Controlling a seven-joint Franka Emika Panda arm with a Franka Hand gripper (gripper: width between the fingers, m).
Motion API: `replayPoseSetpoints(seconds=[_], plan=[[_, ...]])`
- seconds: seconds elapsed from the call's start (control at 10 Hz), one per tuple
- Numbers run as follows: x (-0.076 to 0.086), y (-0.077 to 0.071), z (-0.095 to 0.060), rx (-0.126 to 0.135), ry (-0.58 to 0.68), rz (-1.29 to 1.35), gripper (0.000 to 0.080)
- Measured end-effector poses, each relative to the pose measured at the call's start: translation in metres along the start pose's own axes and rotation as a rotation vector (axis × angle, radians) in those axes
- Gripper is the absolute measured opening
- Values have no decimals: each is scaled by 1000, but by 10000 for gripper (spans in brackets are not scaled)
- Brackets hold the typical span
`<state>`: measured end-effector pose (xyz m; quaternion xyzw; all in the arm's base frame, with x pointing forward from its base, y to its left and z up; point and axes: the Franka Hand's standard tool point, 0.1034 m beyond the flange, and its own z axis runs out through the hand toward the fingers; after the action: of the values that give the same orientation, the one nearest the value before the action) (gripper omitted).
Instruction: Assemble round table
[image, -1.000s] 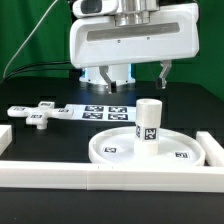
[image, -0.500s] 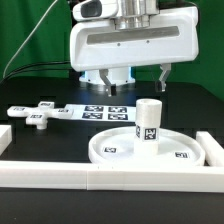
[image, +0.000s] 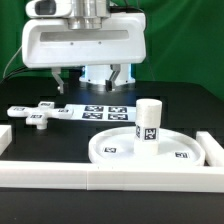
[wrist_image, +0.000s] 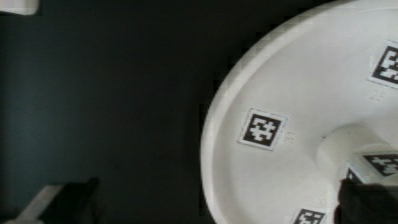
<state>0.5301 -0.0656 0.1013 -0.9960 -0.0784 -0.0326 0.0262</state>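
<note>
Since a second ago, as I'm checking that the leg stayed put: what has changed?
The gripper, open and empty, moved toward the exterior view's left, away from the leg. Nothing grasped or released. The leg upright on the disc and the cross-shaped foot stayed put.

This is a robotics laboratory, not a home or a shop. A robot arm (image: 85, 45) hangs over a black tabletop (image: 190, 105), with a plain green curtain (image: 185, 35) behind it. On the tabletop lies the marker board (image: 100, 112) with printed square tags. White border rails (image: 100, 178), in front of the fingers, close the working area. The white round disc (image: 115, 150) carries similar tags.
</note>
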Motion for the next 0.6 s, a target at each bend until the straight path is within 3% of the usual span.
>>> replayPoseSetpoints(seconds=[0.2,0.3,0.4,0.6], plan=[[0,1,0,-1,-1,-3,649],[-3,6,1,-11,-9,-162,649],[-17,21,5,-6,-25,-229,649],[-58,54,13,31,-36,-236,649]])
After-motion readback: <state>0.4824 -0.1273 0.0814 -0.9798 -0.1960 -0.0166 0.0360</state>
